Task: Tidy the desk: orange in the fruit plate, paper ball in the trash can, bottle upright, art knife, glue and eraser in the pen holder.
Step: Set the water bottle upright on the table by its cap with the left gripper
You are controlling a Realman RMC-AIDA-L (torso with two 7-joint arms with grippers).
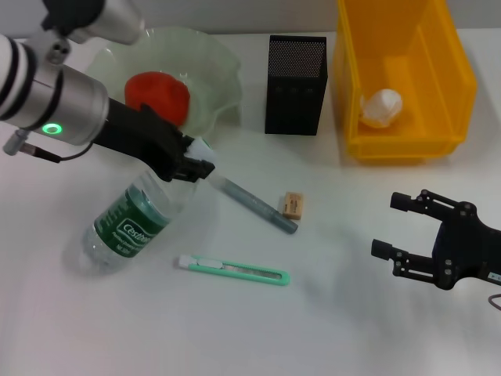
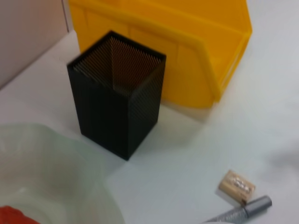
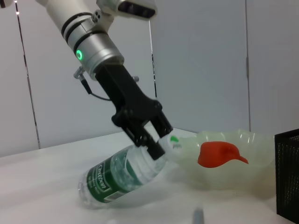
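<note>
The clear bottle (image 1: 129, 223) with a green label is tilted, base on the table and neck raised. My left gripper (image 1: 190, 162) is shut on its neck, also seen in the right wrist view, where the left gripper (image 3: 152, 140) holds the bottle (image 3: 119, 177). The orange (image 1: 157, 95) lies in the pale green fruit plate (image 1: 221, 66). A paper ball (image 1: 381, 107) sits inside the yellow trash can (image 1: 446, 74). On the table lie the grey glue (image 1: 258, 205), the tan eraser (image 1: 293, 204) and the green art knife (image 1: 235, 270). The black mesh pen holder (image 1: 295, 86) stands upright. My right gripper (image 1: 387, 225) hovers open at the right.
The pen holder (image 2: 117, 107) stands close beside the trash can (image 2: 187, 51), with the eraser (image 2: 237, 185) and the glue's tip (image 2: 245, 212) in front of them. The fruit plate (image 3: 233, 163) sits just behind the bottle. A white wall closes off the back.
</note>
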